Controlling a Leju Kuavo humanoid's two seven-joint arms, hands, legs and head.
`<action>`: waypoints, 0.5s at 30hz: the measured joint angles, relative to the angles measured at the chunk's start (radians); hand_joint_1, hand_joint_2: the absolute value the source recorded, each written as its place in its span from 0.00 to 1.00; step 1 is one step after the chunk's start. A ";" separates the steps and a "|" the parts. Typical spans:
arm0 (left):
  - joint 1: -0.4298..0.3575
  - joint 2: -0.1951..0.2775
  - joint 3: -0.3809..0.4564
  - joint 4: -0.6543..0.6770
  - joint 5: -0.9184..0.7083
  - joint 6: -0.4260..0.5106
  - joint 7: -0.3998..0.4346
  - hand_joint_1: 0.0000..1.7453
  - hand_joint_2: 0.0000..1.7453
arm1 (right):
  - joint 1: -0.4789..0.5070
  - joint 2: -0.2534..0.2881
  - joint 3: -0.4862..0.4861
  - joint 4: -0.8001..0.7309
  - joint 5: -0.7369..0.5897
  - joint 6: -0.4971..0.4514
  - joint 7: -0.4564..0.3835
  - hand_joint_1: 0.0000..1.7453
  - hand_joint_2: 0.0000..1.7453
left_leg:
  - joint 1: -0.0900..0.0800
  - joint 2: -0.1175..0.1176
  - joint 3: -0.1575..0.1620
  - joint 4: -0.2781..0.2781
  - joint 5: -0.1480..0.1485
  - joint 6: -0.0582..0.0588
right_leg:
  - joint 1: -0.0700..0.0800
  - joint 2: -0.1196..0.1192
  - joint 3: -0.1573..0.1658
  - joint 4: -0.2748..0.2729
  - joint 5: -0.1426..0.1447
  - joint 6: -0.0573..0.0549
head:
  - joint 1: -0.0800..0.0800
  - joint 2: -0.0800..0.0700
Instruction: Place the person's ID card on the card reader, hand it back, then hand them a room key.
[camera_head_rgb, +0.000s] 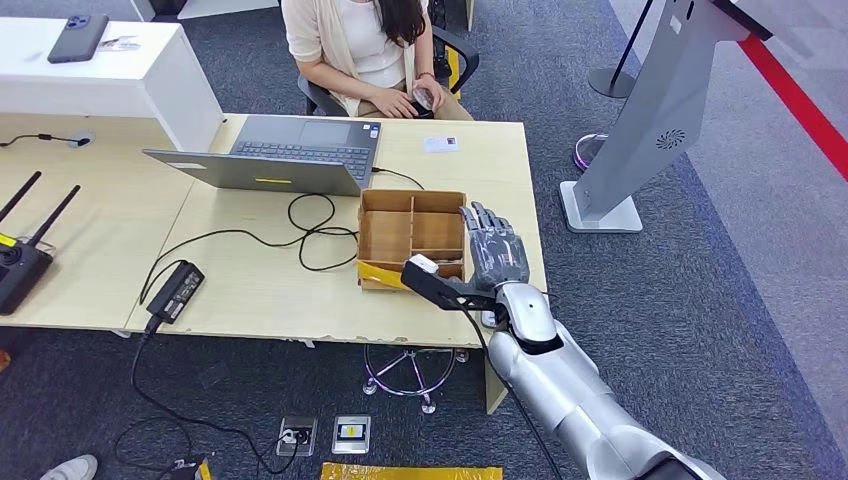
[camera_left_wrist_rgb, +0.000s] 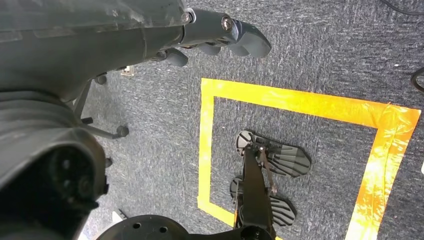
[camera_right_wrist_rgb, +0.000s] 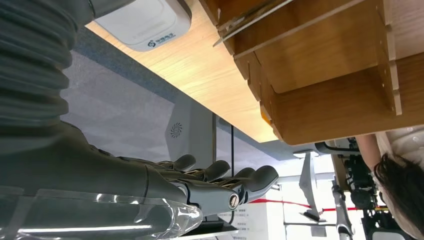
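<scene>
A small white card (camera_head_rgb: 440, 143) lies on the wooden table (camera_head_rgb: 250, 290) at its far edge, in front of a seated person (camera_head_rgb: 370, 50) who holds a dark object in both hands. My right hand (camera_head_rgb: 495, 250) hovers flat, fingers spread and empty, beside the right wall of an open cardboard divider box (camera_head_rgb: 412, 235). The right wrist view shows this hand (camera_right_wrist_rgb: 200, 185) empty, the box (camera_right_wrist_rgb: 325, 65) and a white card reader (camera_right_wrist_rgb: 145, 22) on the table near the wrist. My left hand (camera_left_wrist_rgb: 220, 35) hangs over the carpet, fingers loosely extended, holding nothing.
An open laptop (camera_head_rgb: 290, 150) stands left of the box, with black cables and a power adapter (camera_head_rgb: 178, 290) trailing across the table. A router (camera_head_rgb: 20, 265) sits at far left. A grey kiosk stand (camera_head_rgb: 650, 120) rises right of the table. Yellow floor tape (camera_left_wrist_rgb: 300, 105) marks the carpet.
</scene>
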 joint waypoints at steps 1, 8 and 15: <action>0.000 0.000 0.000 0.000 0.000 0.000 0.000 0.00 0.00 | 0.001 0.004 0.000 0.005 0.000 0.002 0.000 0.00 1.00 | 0.000 0.000 0.000 0.000 0.000 0.000 | 0.000 0.000 0.000 0.000 0.000 0.000 | 0.000 0.000; 0.000 0.000 0.000 0.000 0.001 0.000 0.000 0.00 0.00 | 0.003 0.032 0.000 0.028 -0.002 0.011 -0.007 0.00 1.00 | 0.000 0.000 0.000 0.000 0.000 0.000 | 0.000 0.000 0.000 0.000 0.000 0.000 | 0.000 0.000; 0.000 0.000 0.000 0.000 0.003 0.001 0.000 0.00 0.00 | -0.002 0.062 0.000 0.052 -0.001 0.012 -0.012 0.00 1.00 | 0.000 0.000 0.000 0.000 0.000 0.000 | 0.000 0.000 0.000 0.000 0.000 0.000 | 0.000 0.000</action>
